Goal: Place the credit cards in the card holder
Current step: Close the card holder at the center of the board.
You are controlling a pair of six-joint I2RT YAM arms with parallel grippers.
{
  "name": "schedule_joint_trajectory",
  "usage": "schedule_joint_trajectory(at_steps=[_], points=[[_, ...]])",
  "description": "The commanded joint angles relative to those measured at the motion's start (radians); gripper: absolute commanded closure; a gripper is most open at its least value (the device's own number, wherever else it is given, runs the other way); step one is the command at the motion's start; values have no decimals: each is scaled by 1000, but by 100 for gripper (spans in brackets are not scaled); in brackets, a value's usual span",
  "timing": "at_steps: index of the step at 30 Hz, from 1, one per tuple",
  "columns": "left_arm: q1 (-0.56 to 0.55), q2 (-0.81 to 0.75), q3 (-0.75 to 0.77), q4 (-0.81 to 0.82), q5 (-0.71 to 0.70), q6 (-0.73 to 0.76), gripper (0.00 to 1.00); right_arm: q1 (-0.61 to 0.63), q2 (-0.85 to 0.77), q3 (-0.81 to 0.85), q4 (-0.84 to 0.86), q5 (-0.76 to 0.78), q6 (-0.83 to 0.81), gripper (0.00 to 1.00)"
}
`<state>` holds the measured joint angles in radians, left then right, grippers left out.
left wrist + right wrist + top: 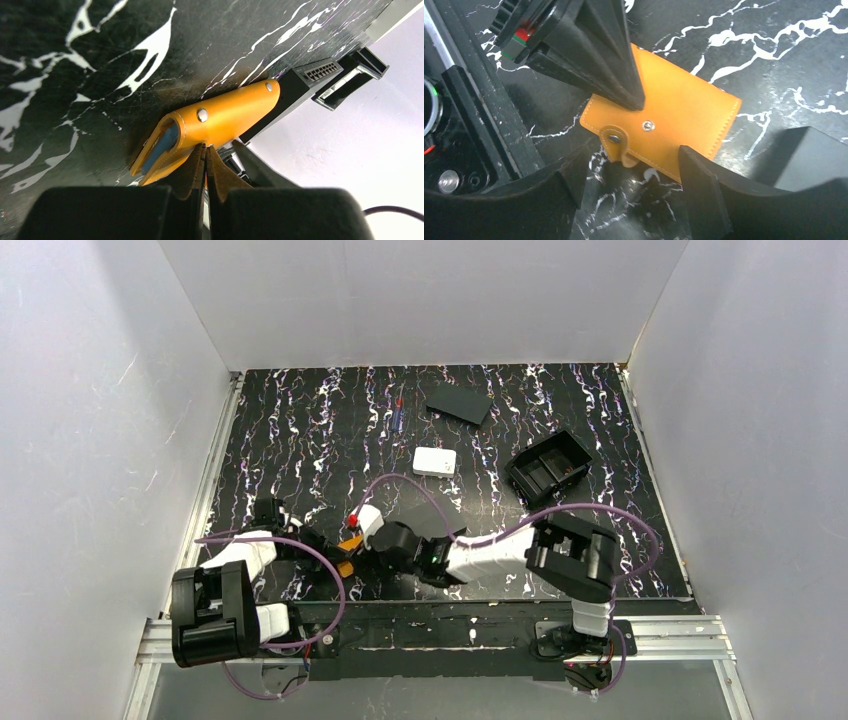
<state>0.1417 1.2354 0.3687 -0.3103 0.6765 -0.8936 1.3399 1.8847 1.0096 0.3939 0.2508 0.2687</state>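
The orange card holder (pixel 349 545) lies folded flat on the marbled table, near its front edge between the two arms. Its clasp tab (pixel 615 142) hangs loose over the near edge, off its snap stud (pixel 648 126). My left gripper (pixel 206 147) is shut, and its joined tips rest on the card holder's (pixel 225 117) top face. A blue-grey lining shows at the holder's open end (pixel 162 145). My right gripper (pixel 631 160) stands open just above the table, a finger at each side of the tab, gripping nothing. The credit cards are hidden.
A black compartment tray (pixel 548 464) sits at the right rear. A flat black rectangle (pixel 458 402) and a red-and-blue pen (pixel 400 412) lie at the back, with a small white box (pixel 434 461) in the middle. White walls enclose three sides.
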Motion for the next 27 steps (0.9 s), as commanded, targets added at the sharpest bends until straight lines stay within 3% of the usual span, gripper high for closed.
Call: schedule_joint_trajectory(at_steps=[1,3,8,11,20,27], points=[[-8,54,-15,-26,-75,37,100,-113,-128,17,-133,-256,17,25],[-7,63,-11,-22,-67,43,100,-173,-152,10,-114,-452,-2,27],[-8,67,-3,-18,-62,45,100,-285,-82,135,-175,-781,-64,32],[-7,70,4,-21,-60,49,100,-335,8,194,-206,-952,-76,47],[-8,72,4,-25,-55,49,100,-341,132,228,-118,-1062,-31,60],[-8,80,6,-24,-56,51,100,-330,163,218,-71,-1061,0,57]])
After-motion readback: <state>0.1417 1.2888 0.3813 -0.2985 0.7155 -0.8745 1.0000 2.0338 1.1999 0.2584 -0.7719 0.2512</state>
